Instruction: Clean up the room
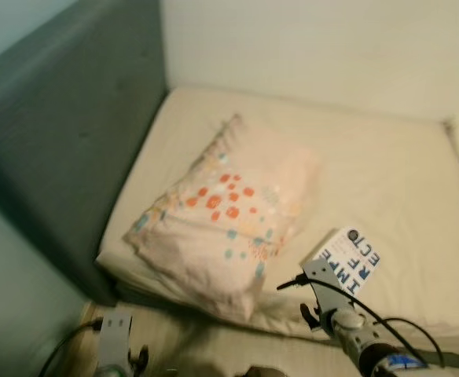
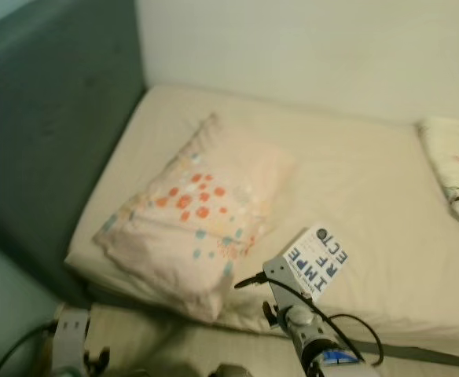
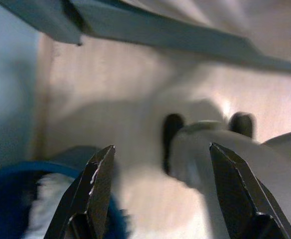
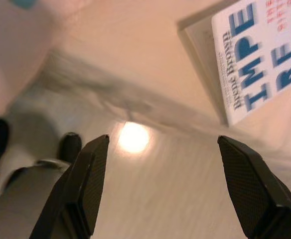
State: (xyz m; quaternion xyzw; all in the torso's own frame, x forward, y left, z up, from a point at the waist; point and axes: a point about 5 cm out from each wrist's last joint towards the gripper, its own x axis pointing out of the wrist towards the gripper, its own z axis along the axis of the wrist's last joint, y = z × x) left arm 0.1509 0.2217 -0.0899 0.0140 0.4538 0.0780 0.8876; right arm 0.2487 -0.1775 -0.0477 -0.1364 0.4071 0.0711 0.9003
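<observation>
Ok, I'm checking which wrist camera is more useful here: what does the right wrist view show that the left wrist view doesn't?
Right wrist view: the book lying on the sheet, a corner of the pillow, and a bright glare on the floor. Left wrist view: the dark bed frame and a blue round thing with something white in it. Both: wooden floor, a grey part of the robot's body, and that arm's own gripper, the right gripper and the left gripper, each open.
</observation>
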